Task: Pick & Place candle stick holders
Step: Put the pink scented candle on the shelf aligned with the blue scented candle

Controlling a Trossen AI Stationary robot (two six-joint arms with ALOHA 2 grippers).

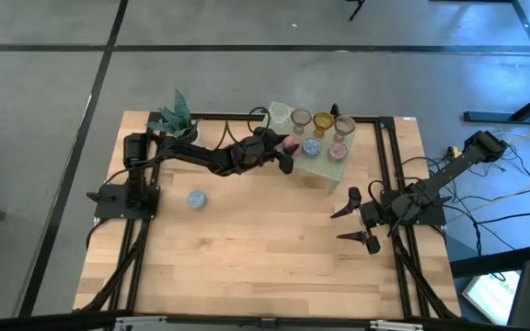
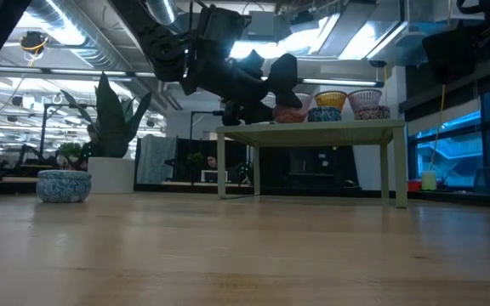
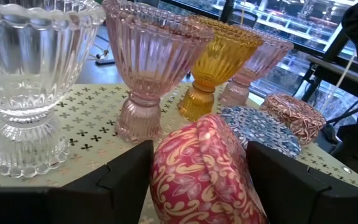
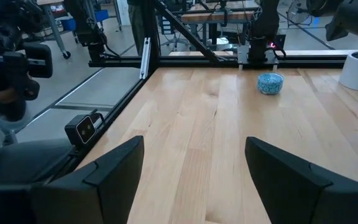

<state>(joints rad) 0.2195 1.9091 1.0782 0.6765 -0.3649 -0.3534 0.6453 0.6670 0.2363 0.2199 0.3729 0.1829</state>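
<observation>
A green perforated rack (image 1: 325, 164) stands at the table's far side. On it are a clear glass holder (image 3: 27, 74), a pink one (image 3: 151, 68), an amber one (image 3: 219, 62), another pink one (image 3: 257, 68), a blue patterned cup (image 3: 260, 127) and a brownish-red one (image 3: 294, 115). My left gripper (image 1: 286, 147) is at the rack's left part, shut on a red-and-cream patterned cup (image 3: 201, 168). A blue cup (image 1: 198, 199) sits on the table at the left. My right gripper (image 1: 352, 225) hangs open and empty at the right. My left gripper pinches the red patterned cup by its two opposite sides (image 3: 160, 171) between its two fingers. The fingers reach in from the table's left. The cup is at the level of the rack's top (image 2: 289, 115); I cannot tell whether it rests on the rack.
A white pot with a green plant (image 1: 175, 118) stands at the far left corner, behind the left arm. The holders stand close together on the rack just beyond the held cup. Bare wood (image 1: 265, 248) lies between the two arms.
</observation>
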